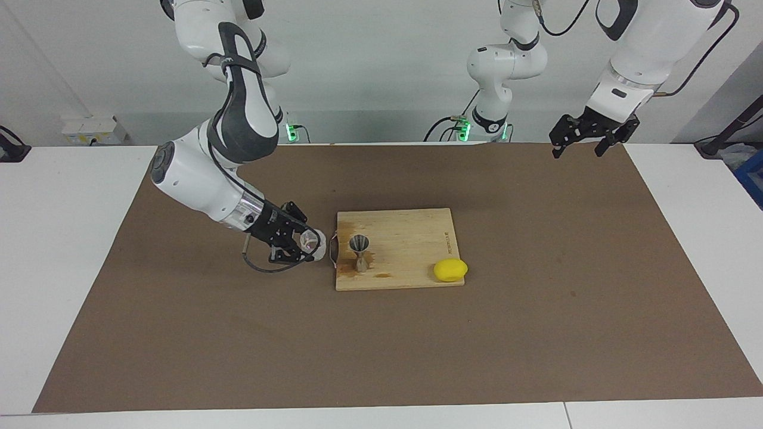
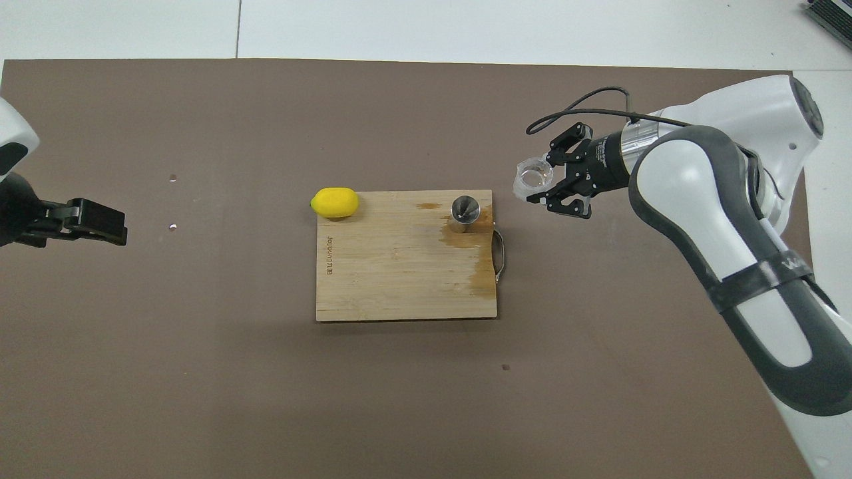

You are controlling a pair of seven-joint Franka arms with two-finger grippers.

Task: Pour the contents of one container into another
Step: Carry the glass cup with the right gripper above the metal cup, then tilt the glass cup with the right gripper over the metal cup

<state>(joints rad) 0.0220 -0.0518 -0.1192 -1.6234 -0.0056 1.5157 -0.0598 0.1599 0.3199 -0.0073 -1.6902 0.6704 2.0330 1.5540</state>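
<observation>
Two claws, one glass cup, one jigger, one cutting board, one lemon. Right claw [image 1: 303, 244] clamped on the glass cup [image 1: 312, 243], held tipped in the air over the brown mat just beside the board's handle. One steel jigger [image 1: 359, 252] upright on the cutting board [image 1: 405, 238], near its handle end. One lemon [image 1: 450, 270] at the board's corner toward the left arm's end of the desk. Left claw [image 1: 586, 138] waits, fingers apart, raised over the mat's edge.

The left arm [image 2: 13, 199] is cut off at the overhead view's edge (only its gripper [image 2: 100, 221] shows).
</observation>
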